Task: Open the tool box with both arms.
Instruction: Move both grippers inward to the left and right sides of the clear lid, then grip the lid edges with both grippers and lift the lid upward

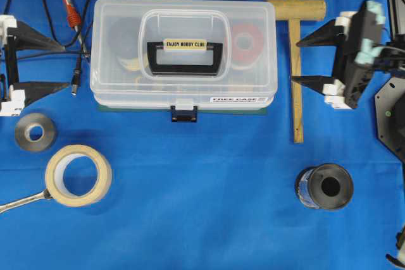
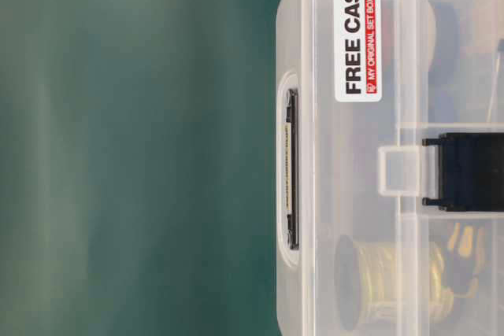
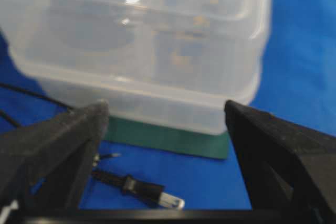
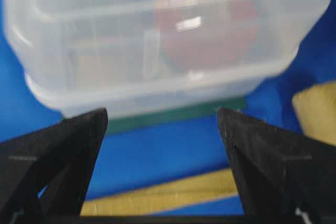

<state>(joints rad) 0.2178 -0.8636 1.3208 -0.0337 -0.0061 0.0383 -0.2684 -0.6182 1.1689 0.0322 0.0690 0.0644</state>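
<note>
The tool box [image 1: 183,55] is a clear plastic case lying shut on a green mat, with its black handle [image 1: 185,57] on top. Its dark blue latch [image 1: 184,113] is at the front edge, beside a white sticker [image 1: 237,99]. My left gripper [image 1: 66,65] stands open just off the box's left end, touching nothing. My right gripper [image 1: 295,61] stands open off the right end, its tips over a wooden mallet's handle. The left wrist view shows the box [image 3: 136,51] ahead of the gripper [image 3: 165,107]. In the right wrist view the box [image 4: 157,40] lies beyond the gripper [image 4: 161,113].
A wooden mallet [image 1: 296,9] lies right of the box. A red soldering iron [image 1: 68,4] and a cable plug [image 1: 76,80] lie on the left. In front are a grey tape roll [image 1: 35,132], masking tape [image 1: 78,175], a wrench [image 1: 22,202] and a black spool [image 1: 326,186].
</note>
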